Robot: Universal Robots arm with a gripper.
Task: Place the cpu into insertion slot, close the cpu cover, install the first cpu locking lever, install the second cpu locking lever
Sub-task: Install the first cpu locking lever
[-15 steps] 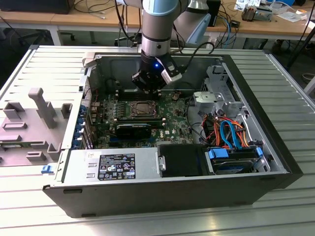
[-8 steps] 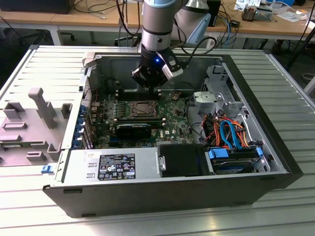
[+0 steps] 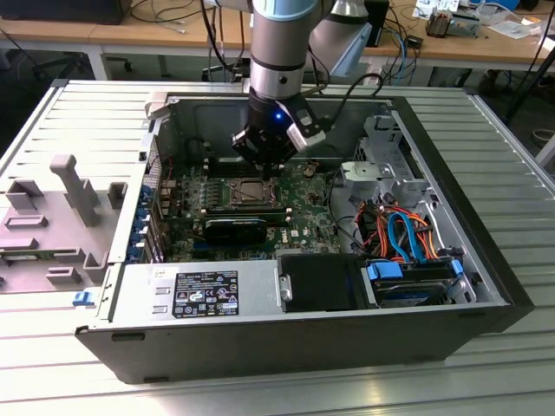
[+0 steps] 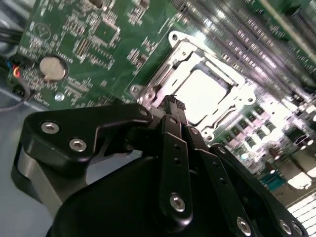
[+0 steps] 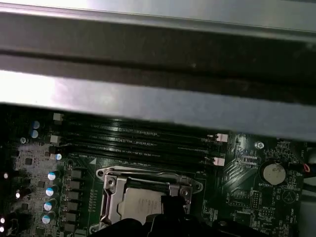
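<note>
Exterior view: high, off the arm, looking down into the open computer case [image 3: 295, 338] from its front side, whole chassis in frame. Both wrist views: close above the motherboard [image 4: 89, 44], angled down. Second wrist view looks past the gripper [image 4: 173, 106]. All three share the cpu socket [image 5: 143, 197].

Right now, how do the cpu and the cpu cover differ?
The cpu, a flat square chip with a dull silver-grey metal top, is solid and matte; the cpu cover, a thin silver metal frame, is open in the middle and shinier. The cover is larger and surrounds the chip, which shows through its window. Both are metal, squarish, lying flat at the socket on the green motherboard.
</note>
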